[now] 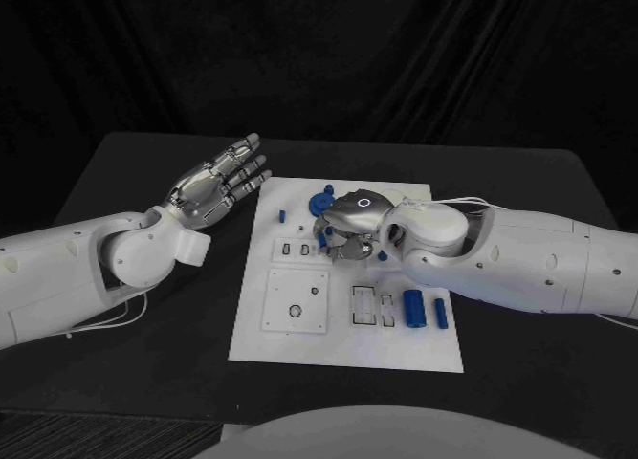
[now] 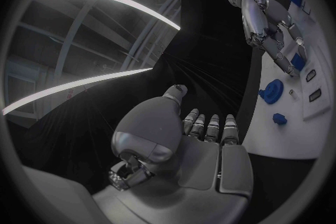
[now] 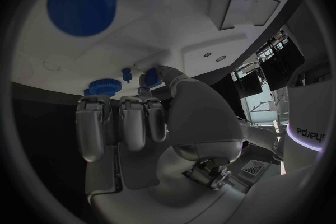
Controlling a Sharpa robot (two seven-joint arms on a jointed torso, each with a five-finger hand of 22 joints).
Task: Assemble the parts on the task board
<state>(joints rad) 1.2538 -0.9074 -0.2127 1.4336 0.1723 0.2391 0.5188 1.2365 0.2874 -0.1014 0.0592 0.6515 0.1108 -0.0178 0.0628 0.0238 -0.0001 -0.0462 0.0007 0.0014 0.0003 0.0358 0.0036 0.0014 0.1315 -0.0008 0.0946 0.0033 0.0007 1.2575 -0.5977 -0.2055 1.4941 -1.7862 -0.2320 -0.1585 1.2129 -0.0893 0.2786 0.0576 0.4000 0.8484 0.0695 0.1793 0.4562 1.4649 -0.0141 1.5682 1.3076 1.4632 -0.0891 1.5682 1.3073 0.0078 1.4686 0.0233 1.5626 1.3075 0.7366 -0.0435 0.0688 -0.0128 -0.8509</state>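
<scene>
Step in hand, as judged: placing or seating one small part near the 12 o'clock end of the board (image 1: 272, 337).

Right robot hand (image 1: 353, 227): low over the board, fingers curled downward, thumb tip against a small blue peg (image 3: 149, 79). Firm grip or mere touch: cannot tell.

Left robot hand (image 1: 219, 184): flat and wide open, palm inward, holding nothing, over the desk (image 1: 140, 172) just beside the board's 10 o'clock corner.

Next move, as judged: open the fingers and let go of the peg, leaving it in place. Calls for fine fingertip control, since neighbouring parts stand close by. Left robot hand free to steady the board.

Count, head view:
- Board: one, at desk centre.
- Robot hands: two.
- Blue wheel (image 1: 320, 203): one, at 12 o'clock, just beside the right robot hand.
- Blue cylinders: two, lying side by side at 5 o'clock, first (image 1: 414, 308) and second (image 1: 440, 312).
- Small blue pin (image 1: 280, 215): one, at 10 o'clock.
- Further parts under the right robot hand: hidden, not countable.
</scene>
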